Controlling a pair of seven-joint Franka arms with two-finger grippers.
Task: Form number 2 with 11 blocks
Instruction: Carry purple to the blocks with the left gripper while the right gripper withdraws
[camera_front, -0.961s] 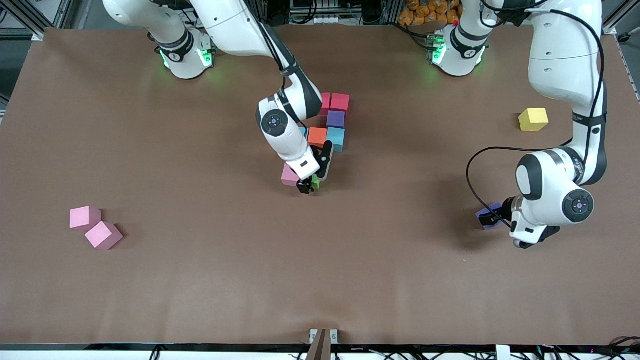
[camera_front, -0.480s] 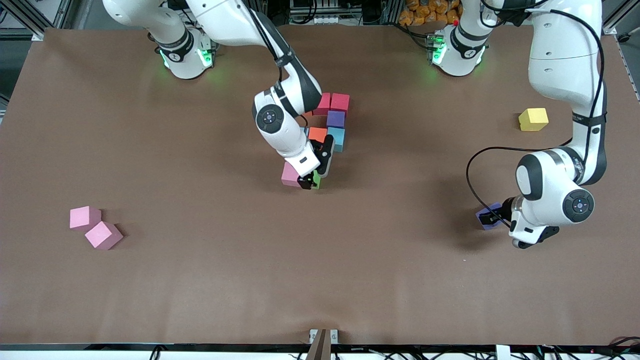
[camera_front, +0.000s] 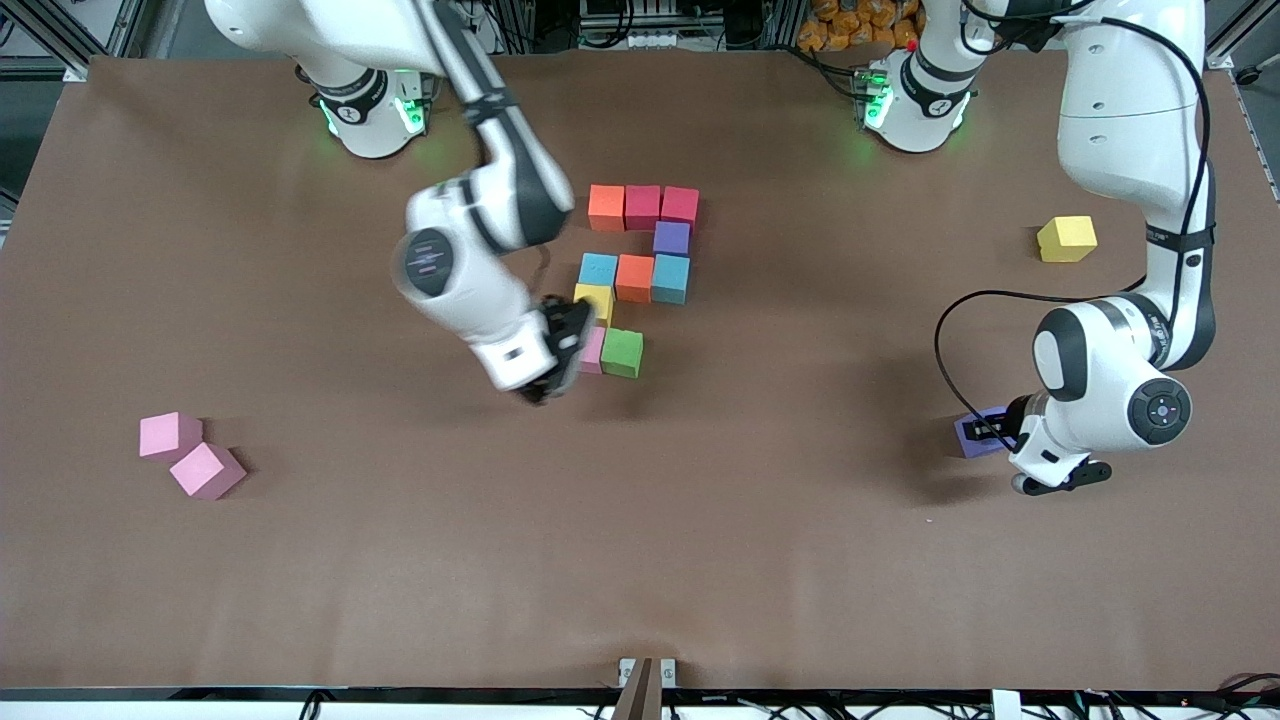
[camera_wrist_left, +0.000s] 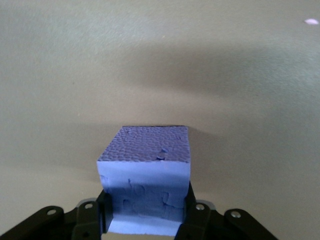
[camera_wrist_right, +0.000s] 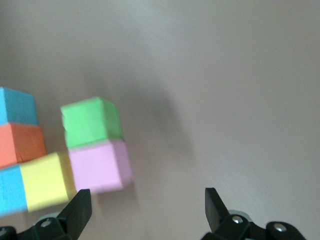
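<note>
- Front view: the partly built number 2 (camera_front: 640, 270) lies mid-table, between the two arm bases and nearer the camera than they are.
- Its top row is an orange block (camera_front: 606, 207), a crimson block (camera_front: 642, 206) and a second crimson block (camera_front: 680, 205); a purple block (camera_front: 671, 238) sits just below the last one.
- The middle row runs light blue block (camera_front: 598, 269), orange cube (camera_front: 634, 277), light blue cube (camera_front: 671, 278).
- A yellow block (camera_front: 595, 302) joins down to a pink block (camera_front: 593, 350) with a green block (camera_front: 622, 353) touching it.
- The right gripper (camera_front: 548, 385) hangs just beside the pink block, toward the right arm's end; in the right wrist view its fingers (camera_wrist_right: 77, 210) are spread wide with nothing between them.
- The left gripper (camera_front: 985, 432) is low at the table toward the left arm's end, pinching a blue-purple block (camera_wrist_left: 146, 172) that rests on the table (camera_front: 640, 560).
- A lone yellow cube (camera_front: 1066, 238) sits farther from the camera than that gripper.
- Two pink cubes (camera_front: 190, 455) touch each other near the right arm's end.
</note>
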